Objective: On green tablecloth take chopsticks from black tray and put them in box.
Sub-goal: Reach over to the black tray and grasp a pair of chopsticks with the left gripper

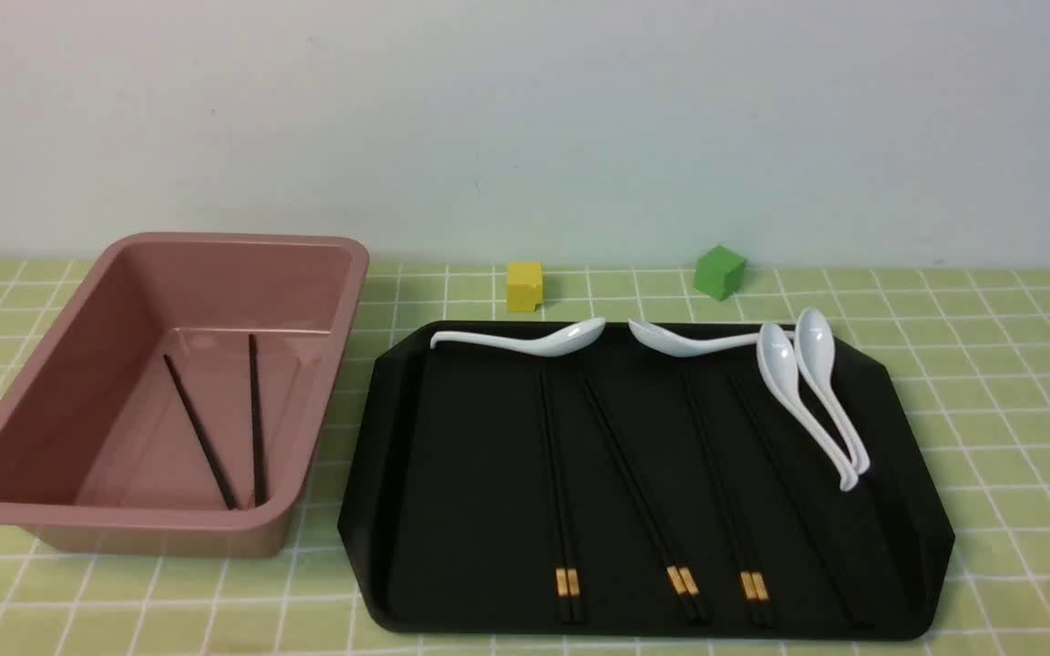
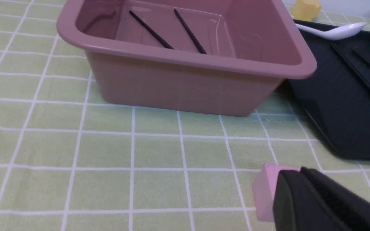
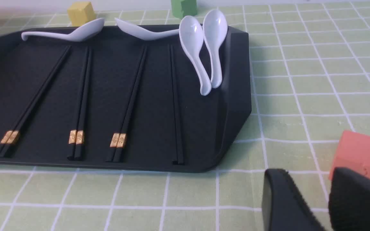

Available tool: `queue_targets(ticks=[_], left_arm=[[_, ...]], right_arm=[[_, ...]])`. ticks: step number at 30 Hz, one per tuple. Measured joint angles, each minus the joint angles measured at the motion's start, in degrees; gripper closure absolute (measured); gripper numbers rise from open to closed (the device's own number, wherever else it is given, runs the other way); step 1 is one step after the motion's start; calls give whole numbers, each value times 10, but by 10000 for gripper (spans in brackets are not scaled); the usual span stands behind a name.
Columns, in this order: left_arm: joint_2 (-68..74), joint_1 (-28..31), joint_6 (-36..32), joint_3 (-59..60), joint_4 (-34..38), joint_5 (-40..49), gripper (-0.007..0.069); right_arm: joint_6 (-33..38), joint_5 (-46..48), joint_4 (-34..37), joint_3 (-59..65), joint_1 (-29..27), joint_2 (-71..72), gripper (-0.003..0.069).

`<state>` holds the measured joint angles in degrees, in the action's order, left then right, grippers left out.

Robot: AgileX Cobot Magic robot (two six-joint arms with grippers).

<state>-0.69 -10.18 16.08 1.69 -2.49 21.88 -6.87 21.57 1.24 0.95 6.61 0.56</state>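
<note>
The pink-brown box [image 1: 160, 273] stands at the left on the green tablecloth [image 1: 990, 383], with two black chopsticks [image 1: 256, 419] lying apart on its floor, also visible in the left wrist view [image 2: 189, 32]. On the black tray [image 1: 452, 474] to its right lie several pairs of chopsticks [image 1: 561, 492], most with gold bands [image 3: 75, 137]. My left gripper [image 2: 292, 171] is shut on nothing, low over the cloth in front of the box. Right of the tray's near corner, my right gripper [image 3: 303, 173] is open over bare cloth. Neither gripper shows in the front view.
Several white spoons [image 1: 817, 392] lie along the tray's far edge and right side. A yellow cube [image 1: 524, 286] and a green cube [image 1: 719, 271] sit behind the tray. A pink cube [image 2: 265, 189] lies by my left fingers, an orange cube [image 3: 360, 154] by my right.
</note>
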Motion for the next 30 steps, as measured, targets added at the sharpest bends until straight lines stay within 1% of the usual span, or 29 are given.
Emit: queue_targets(ticks=[30], left_arm=[[0, 0, 0, 0, 0, -1, 585]], right_arm=[[0, 0, 0, 0, 0, 0, 419]])
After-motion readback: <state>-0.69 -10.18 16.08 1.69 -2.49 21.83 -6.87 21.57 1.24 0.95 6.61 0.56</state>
